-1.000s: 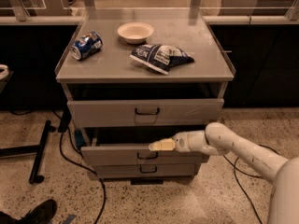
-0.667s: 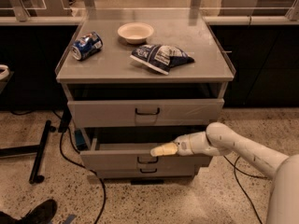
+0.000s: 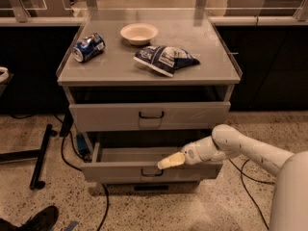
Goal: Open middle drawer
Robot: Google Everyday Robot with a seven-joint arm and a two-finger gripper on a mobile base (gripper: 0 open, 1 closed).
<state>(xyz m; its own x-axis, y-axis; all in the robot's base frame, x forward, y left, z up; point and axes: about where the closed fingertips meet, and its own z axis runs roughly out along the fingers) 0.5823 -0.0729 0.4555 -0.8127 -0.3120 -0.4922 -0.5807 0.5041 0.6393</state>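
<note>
My cream pincer, on a white arm, sits at the pale-grey middle drawer front edge. Grey worktop: blue can with white marks, off-white bowl, dark-blue bag printed white. Speckled beige floor

Warm, dim overhead light leaves soft glare on the surface; shadow fills the frame's dark sides, while the pale end effector, lower centre, catches light.

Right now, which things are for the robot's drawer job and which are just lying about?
For the job: pale-grey metal middle drawer, partly pulled out; robot's gripper, at the drawer's front edge.
Lying about: blue drink can, pale round bowl, dark blue snack bag.
</note>
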